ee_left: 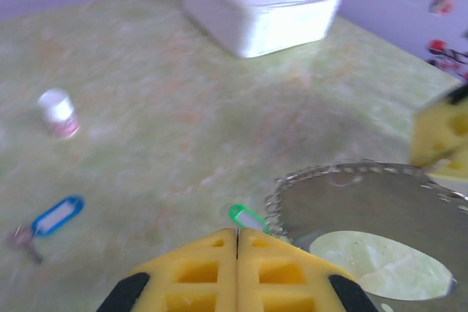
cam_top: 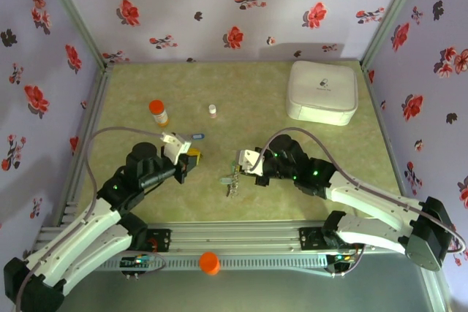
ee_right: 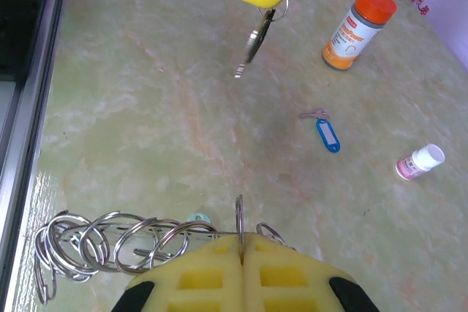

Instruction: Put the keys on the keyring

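Note:
My right gripper [ee_right: 240, 245] is shut on one ring of the keyring [ee_right: 110, 242], a bunch of metal rings that trails off to its left. A green key tag [ee_left: 246, 217] sits against that bunch. My left gripper [ee_left: 236, 237] is shut, and a metal key [ee_right: 254, 40] dangles below its yellow fingertips on a small ring, the head in view below the pads. From above, the left gripper [cam_top: 194, 157] and the right gripper [cam_top: 240, 164] face each other over the table's middle, with the keyring [cam_top: 232, 183] hanging under the right one. A blue key [ee_right: 327, 135] lies loose on the table.
A white rounded box [cam_top: 322, 91] stands at the back right. An orange-capped bottle [cam_top: 158, 112] and a small white bottle [cam_top: 213, 110] stand behind the grippers. An orange cap [cam_top: 209, 262] sits on the front rail. Walls close in the table on three sides.

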Controlling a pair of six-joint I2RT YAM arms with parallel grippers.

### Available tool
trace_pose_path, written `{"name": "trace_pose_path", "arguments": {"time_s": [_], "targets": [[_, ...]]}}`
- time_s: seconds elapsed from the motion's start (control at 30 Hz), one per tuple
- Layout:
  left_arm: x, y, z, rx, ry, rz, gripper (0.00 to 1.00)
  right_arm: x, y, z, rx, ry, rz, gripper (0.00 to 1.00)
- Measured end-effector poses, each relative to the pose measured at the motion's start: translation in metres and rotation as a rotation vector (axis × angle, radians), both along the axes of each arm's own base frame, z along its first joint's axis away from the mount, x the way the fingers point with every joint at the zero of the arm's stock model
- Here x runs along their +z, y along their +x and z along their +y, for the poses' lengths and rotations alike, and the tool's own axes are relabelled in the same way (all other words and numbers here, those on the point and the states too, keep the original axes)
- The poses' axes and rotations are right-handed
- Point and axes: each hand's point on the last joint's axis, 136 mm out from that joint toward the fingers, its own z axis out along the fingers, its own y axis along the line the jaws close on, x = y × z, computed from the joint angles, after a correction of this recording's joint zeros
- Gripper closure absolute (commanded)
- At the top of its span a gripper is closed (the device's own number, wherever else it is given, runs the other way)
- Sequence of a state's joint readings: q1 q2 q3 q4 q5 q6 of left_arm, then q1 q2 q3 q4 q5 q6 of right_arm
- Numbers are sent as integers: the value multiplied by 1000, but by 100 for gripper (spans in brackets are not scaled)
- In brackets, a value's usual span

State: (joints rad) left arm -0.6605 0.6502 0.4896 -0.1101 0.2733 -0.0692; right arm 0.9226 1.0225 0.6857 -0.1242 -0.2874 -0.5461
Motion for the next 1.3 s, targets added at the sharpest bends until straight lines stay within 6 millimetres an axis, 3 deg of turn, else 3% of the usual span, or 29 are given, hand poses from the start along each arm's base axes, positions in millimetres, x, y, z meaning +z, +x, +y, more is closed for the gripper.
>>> {"name": "trace_pose_path", "arguments": {"time_s": [0.23,0.43,0.53,0.73,1.03,1.3], "targets": [[13,-32,-25,-284,10,-187,100,7,-1,-1,1,17,-13,100],[21,-49,-37,-400,-37,-247,100,9,-2,-2,3,23,-21,100],[24,-50,-44,-415,-104,-219,100,11,-3,0,13,28,-30,100],[11,-51,-54,-413,-216,-57,100,19,-9,10,44,61,-59,100],[30,-53,-57,-413,-324,-13,100,15,-11,17,52,53,-61,100],[27,-53,-59,-410,-331,17,100,20,-11,21,40,77,-62,100]]}}
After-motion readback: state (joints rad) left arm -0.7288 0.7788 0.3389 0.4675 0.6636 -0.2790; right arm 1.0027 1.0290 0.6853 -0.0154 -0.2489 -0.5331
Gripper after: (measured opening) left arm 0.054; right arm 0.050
